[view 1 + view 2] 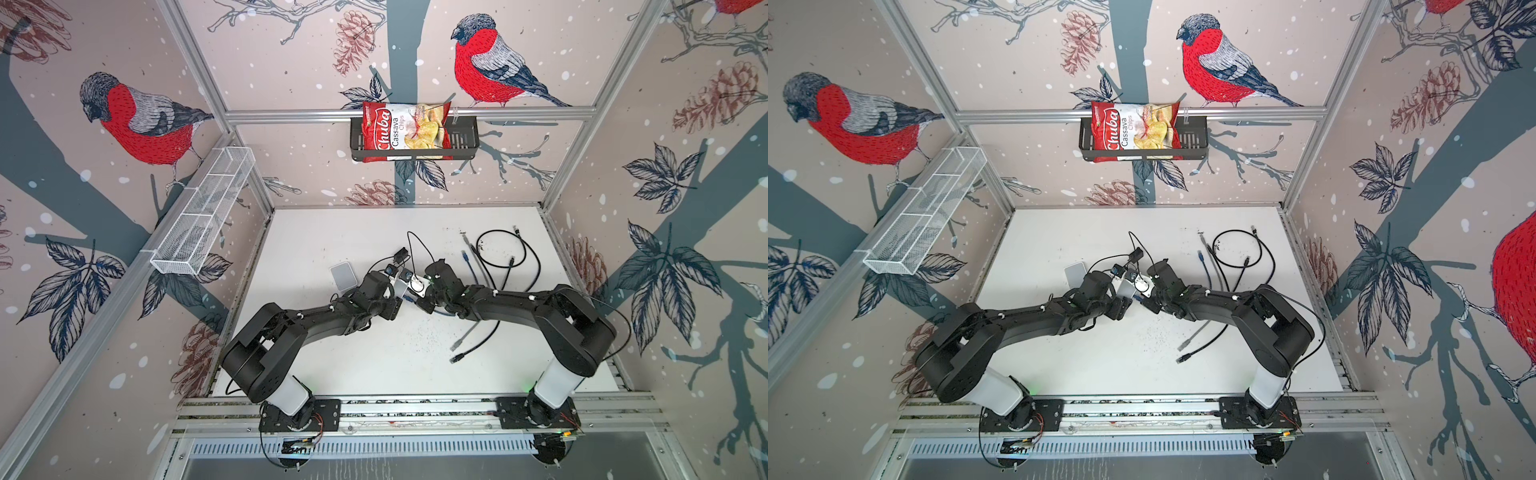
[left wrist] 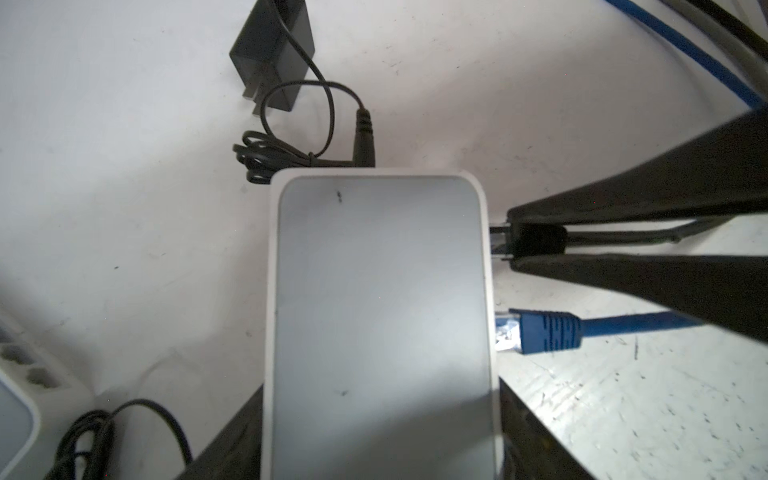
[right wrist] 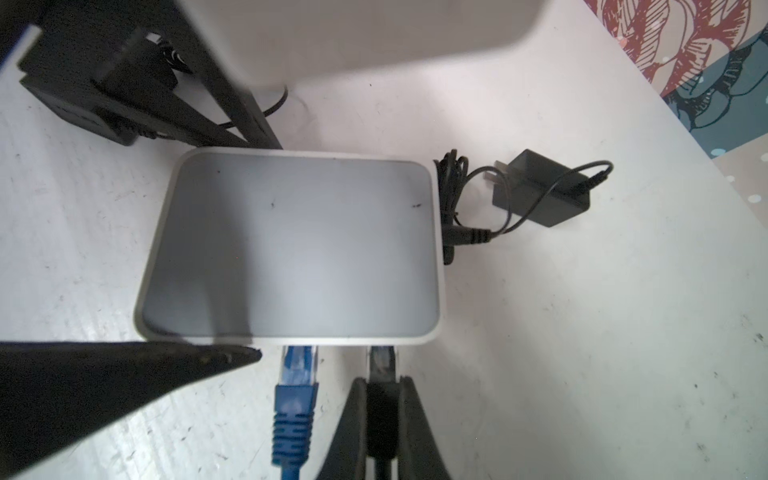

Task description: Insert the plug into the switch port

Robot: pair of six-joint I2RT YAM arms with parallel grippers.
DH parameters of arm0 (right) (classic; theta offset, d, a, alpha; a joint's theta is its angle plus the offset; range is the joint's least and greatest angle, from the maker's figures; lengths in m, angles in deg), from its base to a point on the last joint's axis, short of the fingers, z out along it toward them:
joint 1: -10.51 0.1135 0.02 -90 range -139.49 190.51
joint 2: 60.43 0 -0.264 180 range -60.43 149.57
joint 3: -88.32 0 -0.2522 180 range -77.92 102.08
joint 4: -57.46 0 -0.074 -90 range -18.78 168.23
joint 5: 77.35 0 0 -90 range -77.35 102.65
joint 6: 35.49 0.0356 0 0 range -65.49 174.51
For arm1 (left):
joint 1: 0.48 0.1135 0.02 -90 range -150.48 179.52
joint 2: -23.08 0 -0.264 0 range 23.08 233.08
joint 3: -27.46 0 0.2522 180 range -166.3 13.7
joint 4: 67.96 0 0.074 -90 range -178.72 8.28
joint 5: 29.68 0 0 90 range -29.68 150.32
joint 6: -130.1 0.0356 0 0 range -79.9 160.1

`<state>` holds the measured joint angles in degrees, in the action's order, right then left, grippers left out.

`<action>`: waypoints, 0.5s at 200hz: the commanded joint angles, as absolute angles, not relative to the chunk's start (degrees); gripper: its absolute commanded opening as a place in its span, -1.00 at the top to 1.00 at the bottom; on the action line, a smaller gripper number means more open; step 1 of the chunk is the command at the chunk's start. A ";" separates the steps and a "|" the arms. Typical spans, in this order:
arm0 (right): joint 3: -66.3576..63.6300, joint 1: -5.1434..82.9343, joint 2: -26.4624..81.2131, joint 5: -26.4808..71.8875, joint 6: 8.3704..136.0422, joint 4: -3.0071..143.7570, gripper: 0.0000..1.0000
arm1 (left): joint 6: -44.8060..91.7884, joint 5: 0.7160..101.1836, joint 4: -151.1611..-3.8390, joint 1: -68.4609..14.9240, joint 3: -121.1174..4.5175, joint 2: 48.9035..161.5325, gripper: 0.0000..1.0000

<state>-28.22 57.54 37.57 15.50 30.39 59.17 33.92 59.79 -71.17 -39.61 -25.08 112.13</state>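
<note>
Chips bag (image 1: 405, 131) in black basket (image 1: 467, 137); white wire basket (image 1: 203, 212).

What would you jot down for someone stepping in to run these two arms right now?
Right gripper: shut on the black plug, its tip at the switch port edge.
Left gripper: jaws wide around the switch, steadying it.
Blue plug: already in the neighbouring port.
Power adapter: lying beside the switch.
Still to do: push the black plug fully home, then let go; whether it has seated cannot be told.
</note>
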 commanded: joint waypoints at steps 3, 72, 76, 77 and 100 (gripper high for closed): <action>-28.69 58.41 36.30 19.65 29.32 38.54 0.95 | 38.60 35.75 -65.28 -40.53 -24.79 111.67 -0.12; -26.41 59.80 37.16 20.33 28.95 35.37 0.94 | 39.05 30.50 -62.34 -42.66 -25.15 111.75 -0.12; -26.15 59.90 37.39 20.26 29.03 35.37 0.94 | 38.97 30.36 -62.04 -42.67 -25.14 111.76 -0.12; -26.11 59.95 37.44 20.32 29.02 35.37 0.95 | 38.96 30.27 -61.95 -42.67 -25.06 111.76 -0.12; -25.61 60.24 38.66 19.90 29.37 34.47 0.94 | 38.19 29.39 -59.90 -42.75 -24.58 111.48 -0.12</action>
<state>-27.68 59.09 37.81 12.88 30.19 59.83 33.44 59.09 -70.87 -39.94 -24.67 112.00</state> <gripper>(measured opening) 0.120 0.724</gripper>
